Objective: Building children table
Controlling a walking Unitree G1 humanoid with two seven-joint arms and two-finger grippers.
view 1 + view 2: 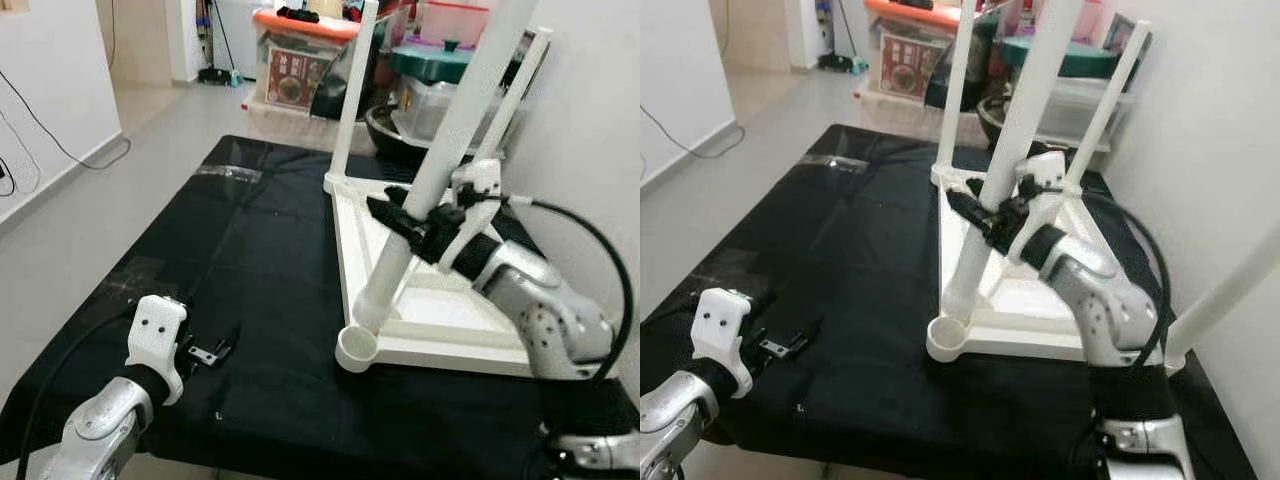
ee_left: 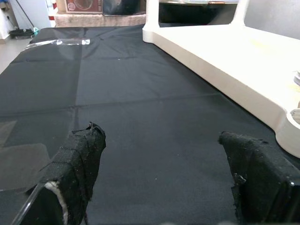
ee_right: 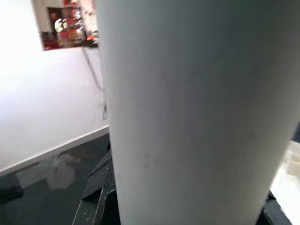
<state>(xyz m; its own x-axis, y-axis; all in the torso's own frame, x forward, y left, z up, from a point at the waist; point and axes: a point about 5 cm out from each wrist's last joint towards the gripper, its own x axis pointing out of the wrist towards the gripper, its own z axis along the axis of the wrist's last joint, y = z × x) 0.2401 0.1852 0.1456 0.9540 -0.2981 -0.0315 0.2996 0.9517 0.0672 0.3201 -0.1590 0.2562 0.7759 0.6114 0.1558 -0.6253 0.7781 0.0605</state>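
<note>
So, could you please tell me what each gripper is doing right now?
Left gripper: open, holding nothing, above the black cloth.
Right gripper: shut on the white table leg.

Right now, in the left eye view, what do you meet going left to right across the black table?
Left end effector → corner socket of the upside-down white tabletop → white leg → right end effector gripping it.

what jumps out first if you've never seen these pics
A white tabletop lies upside down on a black cloth, with legs already standing at its far corners. The right gripper is shut on another leg, tilted and still out of the near corner socket. The left gripper hovers open over the cloth.
</note>
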